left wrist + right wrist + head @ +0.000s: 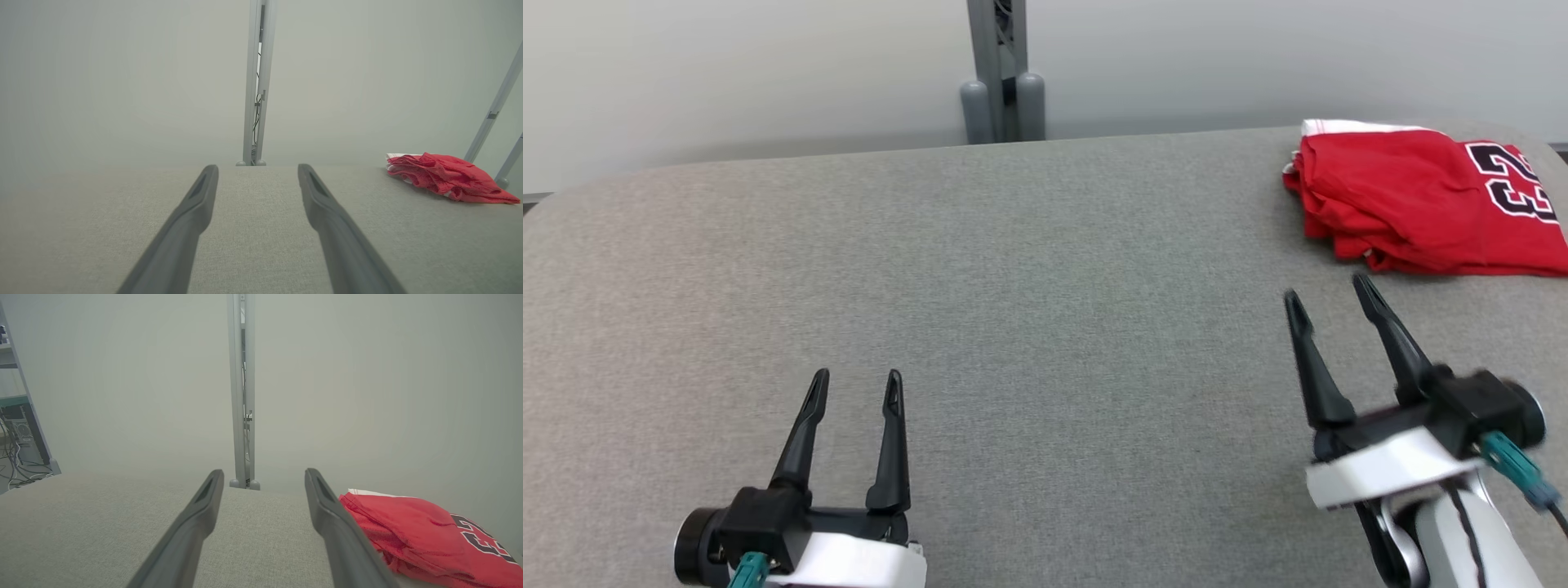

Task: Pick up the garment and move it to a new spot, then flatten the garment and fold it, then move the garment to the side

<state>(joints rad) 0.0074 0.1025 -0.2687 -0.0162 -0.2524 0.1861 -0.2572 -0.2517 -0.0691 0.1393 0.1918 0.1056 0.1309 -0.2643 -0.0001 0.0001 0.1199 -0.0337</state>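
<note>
1. Garment (1413,200): red with a dark number, lying in folded layers on the grey table (1029,286), well to the right of the grey post (1003,82) and on its near side.
2. My right gripper (1326,288) hangs far right of the post and nearer to me. Its jaws are wide and empty, with the tips just short of the cloth's near hem and not touching it.
3. My left gripper (858,375) sits left of the post, close to me, jaws equally wide and holding nothing.
4. I judge the folding done and the pile already set aside, so the step in hand is leaving it undisturbed.
5. To do that well, I should keep my right jaws spread and raise them before moving sideways. I should steer away from the hem so no finger catches a layer and drags the fold open.
6. My left arm has no reason to cross to the post's right side.
</note>
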